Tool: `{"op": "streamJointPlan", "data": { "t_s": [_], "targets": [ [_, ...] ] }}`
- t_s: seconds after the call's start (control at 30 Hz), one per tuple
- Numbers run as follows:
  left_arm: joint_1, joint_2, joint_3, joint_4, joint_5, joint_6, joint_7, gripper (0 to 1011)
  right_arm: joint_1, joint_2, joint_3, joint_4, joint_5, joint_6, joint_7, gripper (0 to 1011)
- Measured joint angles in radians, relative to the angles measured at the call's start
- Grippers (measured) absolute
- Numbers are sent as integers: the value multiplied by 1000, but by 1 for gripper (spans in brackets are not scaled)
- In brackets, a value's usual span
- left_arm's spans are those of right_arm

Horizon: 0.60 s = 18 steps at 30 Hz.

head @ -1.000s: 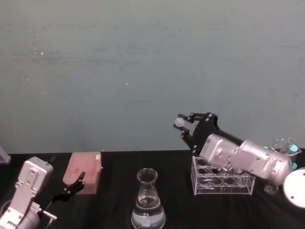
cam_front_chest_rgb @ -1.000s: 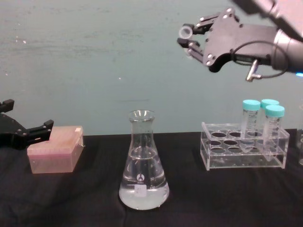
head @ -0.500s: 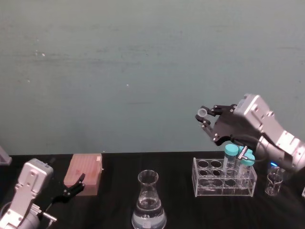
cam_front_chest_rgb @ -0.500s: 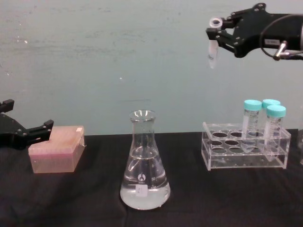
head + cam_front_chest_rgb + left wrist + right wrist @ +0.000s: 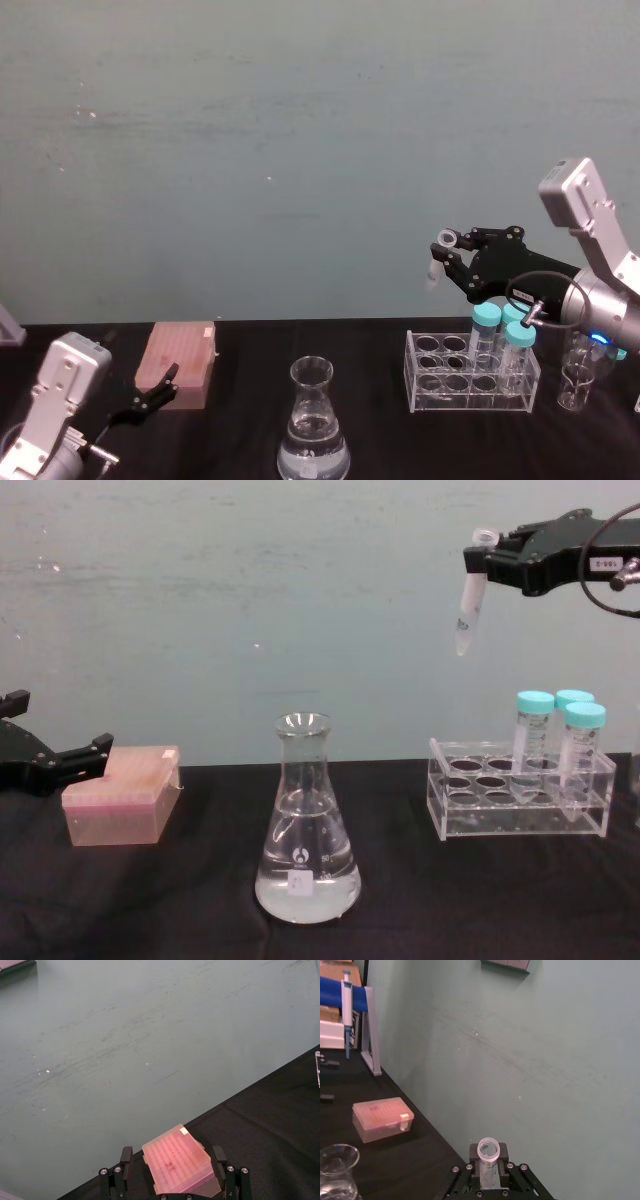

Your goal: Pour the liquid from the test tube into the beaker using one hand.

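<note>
My left gripper (image 5: 60,765) rests low at the far left, just beside the pink box (image 5: 118,807). Its fingers (image 5: 221,1172) are spread apart, one on each side of the box, and hold nothing. The beaker (image 5: 306,830) stands in the middle of the black table (image 5: 450,900) with clear liquid (image 5: 306,890) at its bottom. To the right sits a clear rack (image 5: 520,805) with 3 teal-capped tubes (image 5: 533,742). High above the rack, my right gripper (image 5: 492,565) pinches the test tube (image 5: 469,605) near its rim. The tube hangs almost upright, open end up and pointed tip down, well apart from the beaker.
</note>
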Motion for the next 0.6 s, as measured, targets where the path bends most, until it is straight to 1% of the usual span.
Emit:
{"op": "streamJointPlan", "data": {
  "t_s": [0.07, 0.1, 0.23, 0.37, 0.6],
  "targets": [
    [0, 0, 0, 0, 0, 0, 0, 1000, 0, 2, 2, 0, 18, 17, 8, 202],
    [0, 0, 0, 0, 0, 0, 0, 1000, 1, 3, 4, 0, 37, 35, 15, 202],
    [0, 0, 0, 0, 0, 0, 0, 1000, 0, 11, 4, -6, 67, 66, 24, 202],
    [0, 0, 0, 0, 0, 0, 0, 1000, -2, 23, -3, -16, 80, 96, 24, 201],
    [0, 0, 0, 0, 0, 0, 0, 1000, -3, 42, -31, -12, 80, 131, 13, 201]
  ]
}}
